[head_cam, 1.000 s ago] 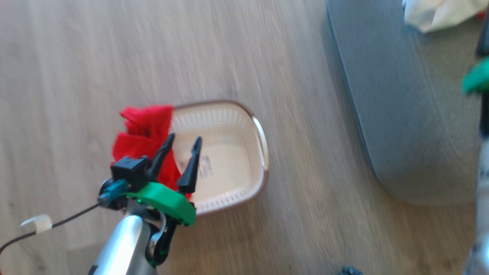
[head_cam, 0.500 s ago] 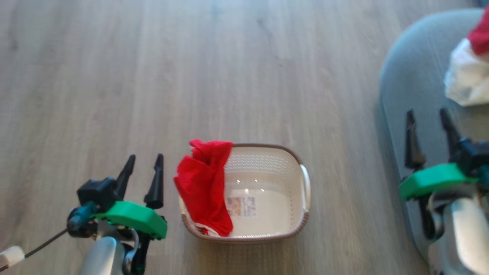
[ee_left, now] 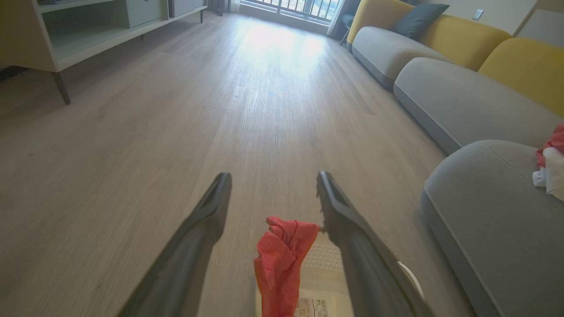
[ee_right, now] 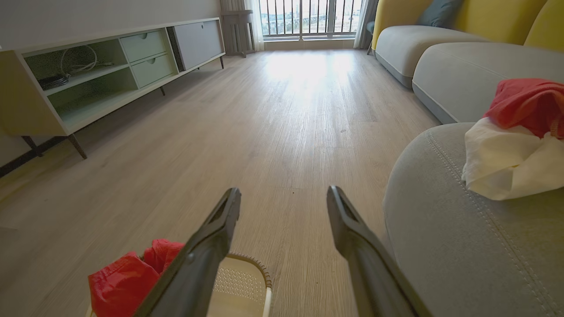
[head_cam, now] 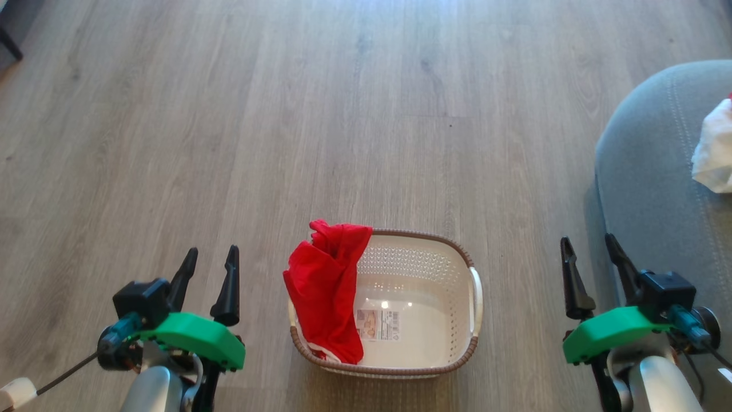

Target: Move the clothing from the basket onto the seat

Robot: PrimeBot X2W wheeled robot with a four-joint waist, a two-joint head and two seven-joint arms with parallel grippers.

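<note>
We see a wood-plank floor (head_cam: 366, 114) and a low cabinet (ee_right: 88, 83). A crumpled red garment (head_cam: 326, 297) drapes the basket (head_cam: 420, 263) at its 9 o'clock rim. A white garment (head_cam: 715, 154) lies on the seat (head_cam: 646, 189). On the left gripper (head_cam: 211, 252) and the right gripper (head_cam: 587, 239) the fingers are spread, holding nothing.

floor: pale grey-brown wooden planks (head_cam: 366, 114), lit brightly at far end | wall side: long pale low cabinet (ee_right: 88, 83) with open shelves and drawers, set on thin dark legs | upper shelf: coiled cables (ee_right: 56, 81) are laid | far end: barred window (ee_right: 308, 17) | sofa: yellow upholstered backrests (ee_left: 462, 37), dark blue-grey pillow (ee_left: 416, 20) is leaned against them
</note>
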